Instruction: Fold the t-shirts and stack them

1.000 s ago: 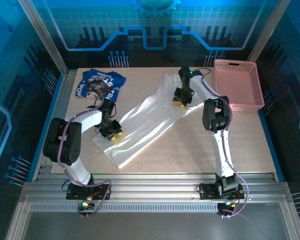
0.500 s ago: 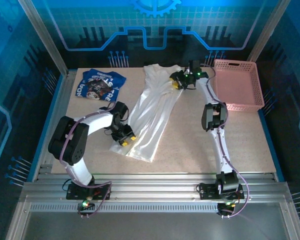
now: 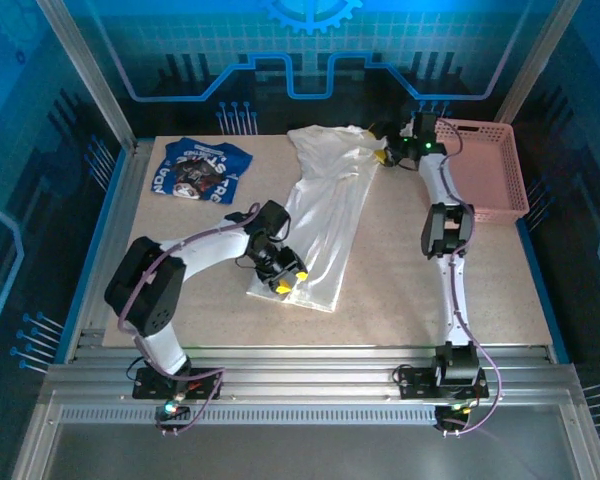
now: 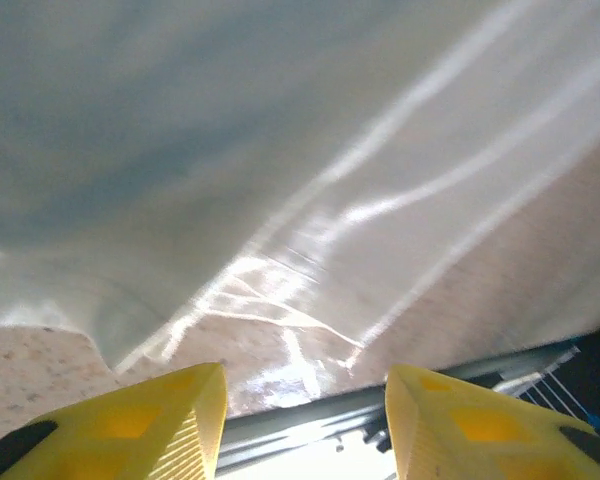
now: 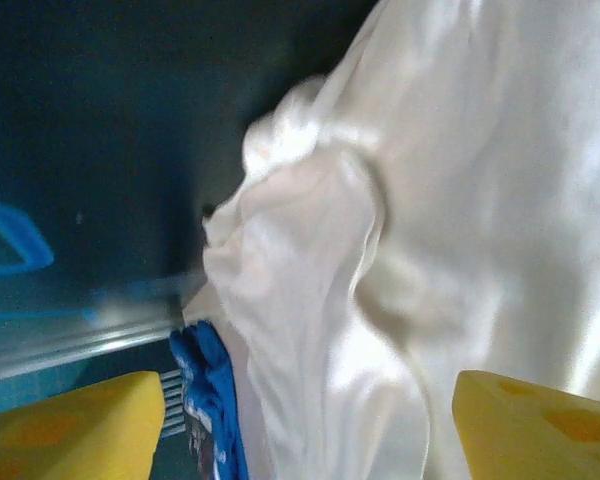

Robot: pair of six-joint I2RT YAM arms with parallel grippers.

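The white t-shirt point(image 3: 325, 205) lies stretched lengthwise from the table's far edge toward the near middle. My left gripper point(image 3: 291, 282) hovers at its near hem, open. In the left wrist view the yellow fingers point(image 4: 130, 425) stand apart with nothing between them, and the white t-shirt point(image 4: 280, 150) spreads out ahead. My right gripper point(image 3: 385, 156) is at the shirt's far right corner, by the bunched sleeve. Its jaws are wide open over the white t-shirt point(image 5: 430, 200), gripping nothing. The blue t-shirt point(image 3: 197, 170) lies crumpled at the far left, and the blue t-shirt point(image 5: 205, 400) is also seen from the right wrist.
A pink lattice basket point(image 3: 480, 165) stands at the far right, just beyond my right gripper. Bare tabletop point(image 3: 430, 290) stretches right of the white shirt. The metal rail point(image 3: 330, 360) runs along the table's near edge, close to my left gripper.
Both arms swung the white shirt from a diagonal to a lengthwise lie. The left gripper moved right and nearer, the right gripper went to the far right; both jaws opened and let go.
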